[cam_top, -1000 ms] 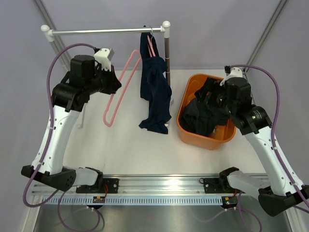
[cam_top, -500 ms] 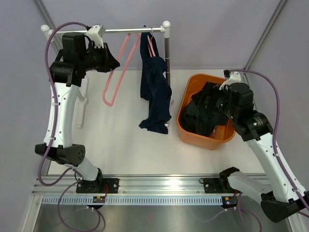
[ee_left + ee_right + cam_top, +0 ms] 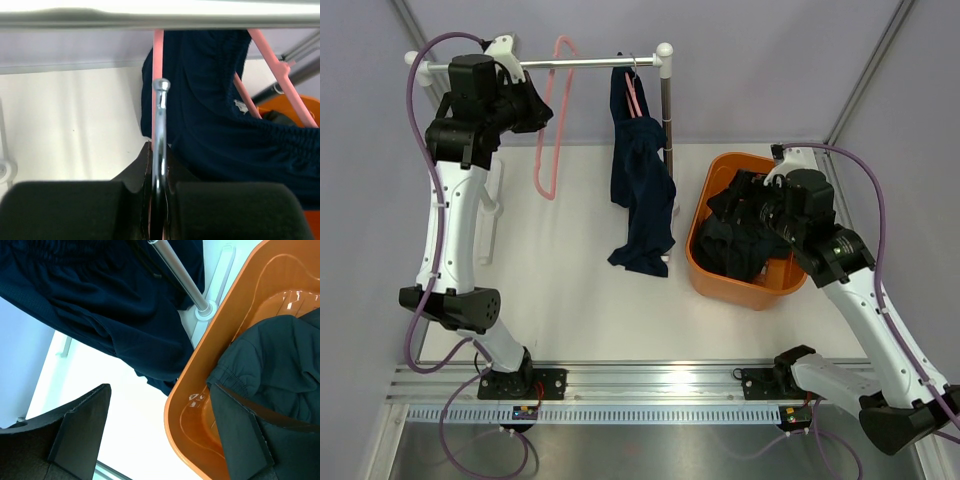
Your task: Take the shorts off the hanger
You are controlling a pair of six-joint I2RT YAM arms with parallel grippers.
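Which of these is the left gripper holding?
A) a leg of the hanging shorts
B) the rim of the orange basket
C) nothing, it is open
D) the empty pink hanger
D: the left wrist view shows the left gripper with its jaws closed on the metal hook of the pink hanger, which carries no shorts.

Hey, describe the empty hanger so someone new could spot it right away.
Find the metal rail at the far edge of the table. Two pink hangers are up there; the empty hanger is the left one, its hook pinched in the left hand, while its neighbour carries navy shorts.
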